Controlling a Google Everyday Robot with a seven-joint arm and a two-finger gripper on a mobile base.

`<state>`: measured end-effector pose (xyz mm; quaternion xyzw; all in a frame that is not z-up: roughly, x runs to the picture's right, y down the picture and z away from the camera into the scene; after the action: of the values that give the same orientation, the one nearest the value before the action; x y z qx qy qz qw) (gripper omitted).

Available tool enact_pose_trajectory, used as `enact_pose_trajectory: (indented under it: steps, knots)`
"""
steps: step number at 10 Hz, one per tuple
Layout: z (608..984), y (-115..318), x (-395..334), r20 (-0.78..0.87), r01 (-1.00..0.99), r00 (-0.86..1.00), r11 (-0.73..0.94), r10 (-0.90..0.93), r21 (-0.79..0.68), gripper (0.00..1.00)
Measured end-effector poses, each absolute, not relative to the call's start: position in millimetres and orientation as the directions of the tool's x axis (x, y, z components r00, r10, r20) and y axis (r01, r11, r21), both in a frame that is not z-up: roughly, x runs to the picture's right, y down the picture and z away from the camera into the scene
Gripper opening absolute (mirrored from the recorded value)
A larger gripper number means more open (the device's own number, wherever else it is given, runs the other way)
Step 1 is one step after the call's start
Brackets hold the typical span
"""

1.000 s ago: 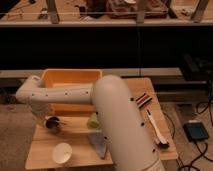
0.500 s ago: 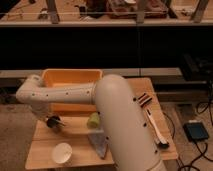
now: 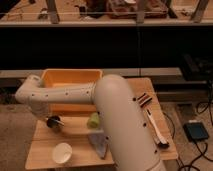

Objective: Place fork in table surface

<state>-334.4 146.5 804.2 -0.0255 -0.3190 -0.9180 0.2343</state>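
Observation:
My white arm reaches from the lower right across the table to the left. My gripper (image 3: 53,122) hangs low over the left part of the wooden table surface (image 3: 75,131), just in front of the yellow tub (image 3: 70,78). A small dark round shape, perhaps a cup, sits right at the gripper, and I cannot tell the two apart. I cannot make out the fork; it is hidden or too small to see.
A white cup (image 3: 62,152) stands at the front left. A green object (image 3: 93,120) and a grey cloth-like piece (image 3: 100,144) lie beside the arm. A white-handled brush (image 3: 155,131) and dark striped utensils (image 3: 145,99) lie on the right side.
The gripper has not shifted, staying low over the table. Nothing has moved.

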Motion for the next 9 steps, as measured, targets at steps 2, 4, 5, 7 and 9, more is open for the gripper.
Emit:
enact_pose_trajectory:
  steps: [2,4,5,7,9]
  knots:
    - [801,143,-333,0.201,0.453,-0.886,-0.688,-0.417,0.566,0.14]
    - [793,137,-334,0.209,0.456,-0.886,-0.698,-0.413,0.553,0.14]
    - [787,132,-335,0.213,0.458,-0.886,-0.704,-0.412,0.543,0.14]
    - [778,123,-337,0.246,0.472,-0.881,-0.707,-0.405,0.527,0.14]
    - [772,118,-337,0.298,0.499,-0.867,-0.696,-0.4,0.517,0.14]
